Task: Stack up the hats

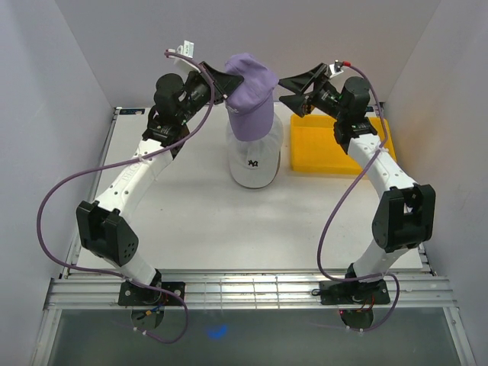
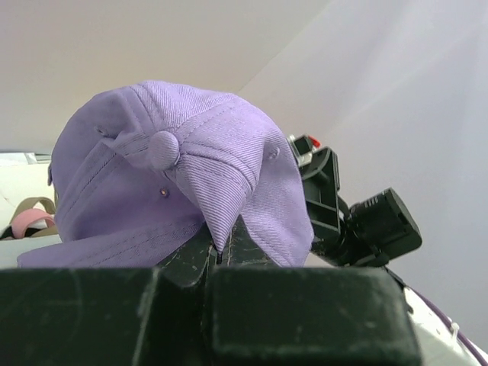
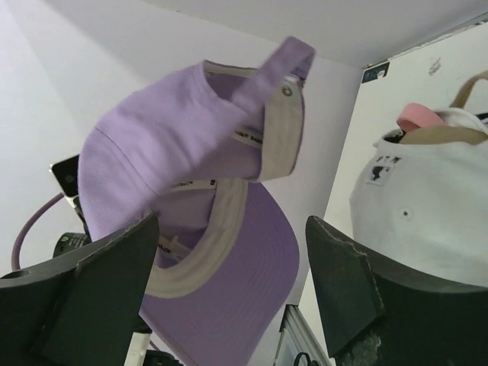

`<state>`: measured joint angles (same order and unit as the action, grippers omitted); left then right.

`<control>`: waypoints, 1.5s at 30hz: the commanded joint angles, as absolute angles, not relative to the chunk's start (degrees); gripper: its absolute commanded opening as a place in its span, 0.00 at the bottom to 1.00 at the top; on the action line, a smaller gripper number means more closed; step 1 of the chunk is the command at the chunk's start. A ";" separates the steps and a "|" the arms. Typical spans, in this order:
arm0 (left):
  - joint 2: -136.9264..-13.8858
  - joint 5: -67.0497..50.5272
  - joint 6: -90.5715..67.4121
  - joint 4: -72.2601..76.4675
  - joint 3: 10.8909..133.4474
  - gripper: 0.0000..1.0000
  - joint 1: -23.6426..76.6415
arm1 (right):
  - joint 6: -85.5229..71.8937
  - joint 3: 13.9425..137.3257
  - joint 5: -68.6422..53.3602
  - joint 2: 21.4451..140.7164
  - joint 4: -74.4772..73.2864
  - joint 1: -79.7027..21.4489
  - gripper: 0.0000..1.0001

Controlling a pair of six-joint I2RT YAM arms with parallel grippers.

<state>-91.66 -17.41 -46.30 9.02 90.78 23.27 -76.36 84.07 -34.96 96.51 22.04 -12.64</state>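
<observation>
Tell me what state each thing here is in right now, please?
Purple cap: held up in the air, pinched at one edge.
White cap: sitting below it, crown up.
Pink cap: mostly hidden, only a sliver showing.
Left gripper: shut, gripping the purple one.
Right gripper: open, holding nothing.
Yellow tray: lying flat.

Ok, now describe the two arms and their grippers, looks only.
Both arms match. The left arm and right arm have white links joined by black joint housings, on black base plates. Each carries a loose purple cable looping from base to wrist. The left gripper and right gripper are black, with two flat, tapering fingers.
</observation>
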 commanded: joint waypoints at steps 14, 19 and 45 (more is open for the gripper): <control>-91.93 -14.24 -45.79 6.77 95.89 0.00 23.64 | -64.70 76.11 -36.38 86.83 31.30 -13.44 0.84; -92.64 -14.41 -46.23 6.24 96.85 0.00 23.82 | -53.71 80.59 -35.69 86.23 23.56 -17.40 0.83; -94.48 -15.82 -46.58 4.57 99.58 0.00 23.82 | -48.34 79.37 -41.22 88.15 21.71 -20.48 0.59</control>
<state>-95.18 -14.85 -46.50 3.42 97.14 23.49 -49.21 78.00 -39.51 87.90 19.75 -20.01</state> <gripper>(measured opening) 0.086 0.593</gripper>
